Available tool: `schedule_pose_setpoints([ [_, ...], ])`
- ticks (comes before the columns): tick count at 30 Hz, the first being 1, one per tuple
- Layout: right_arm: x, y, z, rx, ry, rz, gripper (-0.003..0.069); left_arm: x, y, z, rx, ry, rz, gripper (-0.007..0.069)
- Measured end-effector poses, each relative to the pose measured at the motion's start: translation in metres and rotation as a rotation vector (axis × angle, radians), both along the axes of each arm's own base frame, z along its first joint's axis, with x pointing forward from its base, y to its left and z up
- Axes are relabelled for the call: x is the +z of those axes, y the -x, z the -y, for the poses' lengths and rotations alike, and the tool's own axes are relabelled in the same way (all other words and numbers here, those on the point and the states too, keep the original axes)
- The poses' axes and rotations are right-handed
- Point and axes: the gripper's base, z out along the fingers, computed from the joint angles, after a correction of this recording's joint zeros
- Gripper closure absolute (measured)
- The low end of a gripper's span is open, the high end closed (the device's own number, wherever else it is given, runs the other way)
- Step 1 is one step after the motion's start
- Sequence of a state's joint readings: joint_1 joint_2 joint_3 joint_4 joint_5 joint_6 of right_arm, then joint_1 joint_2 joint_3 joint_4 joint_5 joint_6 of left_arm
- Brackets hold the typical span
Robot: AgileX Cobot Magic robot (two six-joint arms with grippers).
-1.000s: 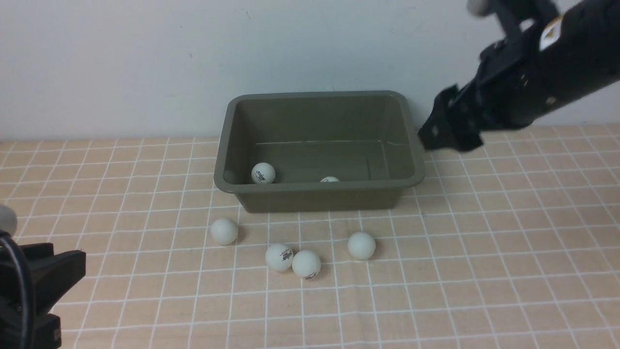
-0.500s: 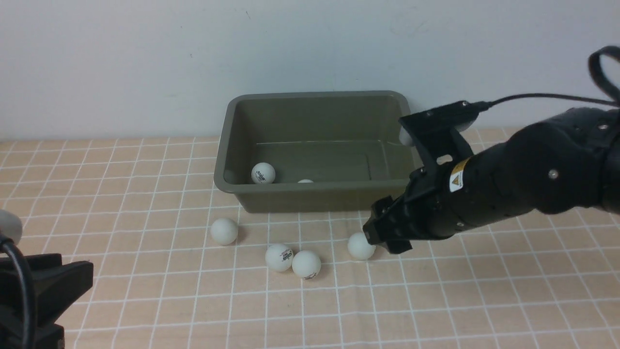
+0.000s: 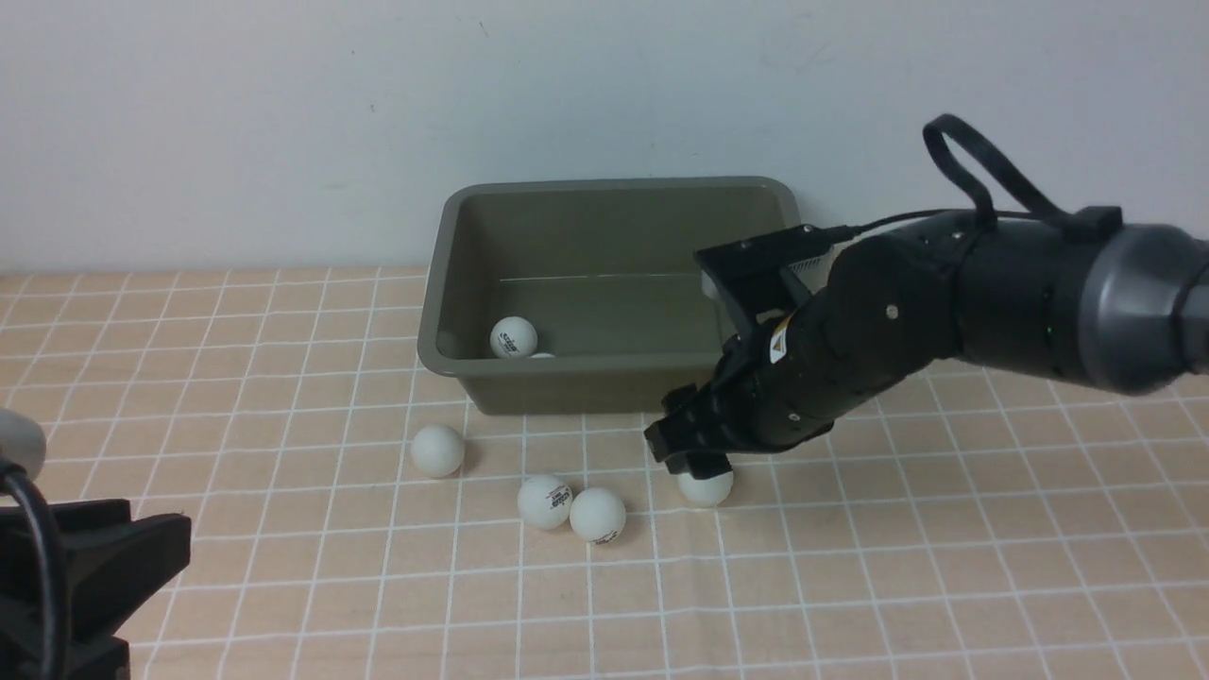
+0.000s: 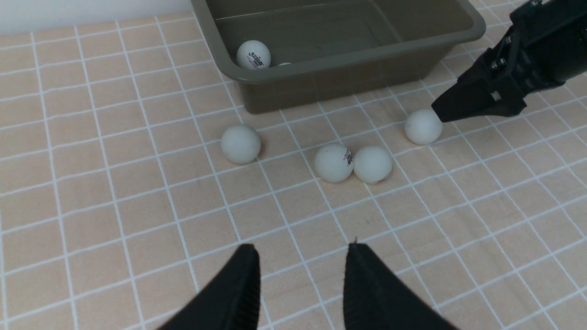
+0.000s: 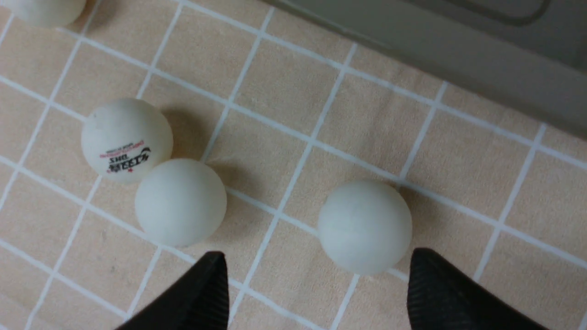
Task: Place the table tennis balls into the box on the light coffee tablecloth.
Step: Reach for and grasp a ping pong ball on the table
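Swung the right gripper (image 3: 694,463) from upper right to centre, jaws apart over the lone ball (image 3: 708,491) on the tablecloth (image 3: 897,567) below the box (image 3: 614,387). Mid-reach; next calls for lowering astride it, then closing gently.

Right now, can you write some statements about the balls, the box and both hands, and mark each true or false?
1. Four table tennis balls lie on the tablecloth outside the box. True.
2. The right hand is shut on a ball. False: the right hand is open at the rightmost ball, gripping nothing.
3. The box is empty. False: a logo ball sits inside it.
4. Two balls on the tablecloth touch each other. True.
5. The left hand holds a ball. False: the left hand is open and empty.
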State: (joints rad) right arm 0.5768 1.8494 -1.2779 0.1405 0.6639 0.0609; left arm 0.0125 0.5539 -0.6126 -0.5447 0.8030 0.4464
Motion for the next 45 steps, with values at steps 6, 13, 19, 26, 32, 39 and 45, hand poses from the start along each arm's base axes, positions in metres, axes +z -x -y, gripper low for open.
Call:
schedule_pose_setpoints([
  [6, -0.019, -0.017, -0.008, 0.009, 0.071, -0.035, 0.0186, 0.0, 0.0, 0.0, -0.001, 0.0, -0.002, 0.0418],
  [13, -0.045, -0.021, -0.008, 0.005, 0.122, -0.087, 0.0186, -0.001, 0.001, 0.001, -0.012, -0.002, -0.02, 0.0418],
  [19, -0.054, -0.023, -0.009, 0.008, 0.135, -0.095, 0.0225, -0.001, 0.001, 0.001, -0.012, -0.002, -0.02, 0.0418],
  [26, -0.055, -0.026, -0.006, 0.027, 0.181, -0.06, 0.0298, -0.001, 0.001, 0.001, -0.012, -0.002, -0.02, 0.0418],
  [32, -0.007, -0.019, 0.005, 0.058, 0.232, 0.03, 0.0298, -0.001, 0.001, 0.001, -0.012, -0.002, -0.02, 0.0418],
  [39, 0.059, -0.005, 0.015, 0.044, 0.139, 0.185, 0.0298, -0.001, 0.001, 0.001, -0.012, -0.001, -0.02, 0.0418],
  [45, 0.059, -0.021, 0.004, 0.07, 0.111, 0.259, 0.0298, -0.001, 0.001, 0.001, -0.012, -0.001, -0.02, 0.0418],
])
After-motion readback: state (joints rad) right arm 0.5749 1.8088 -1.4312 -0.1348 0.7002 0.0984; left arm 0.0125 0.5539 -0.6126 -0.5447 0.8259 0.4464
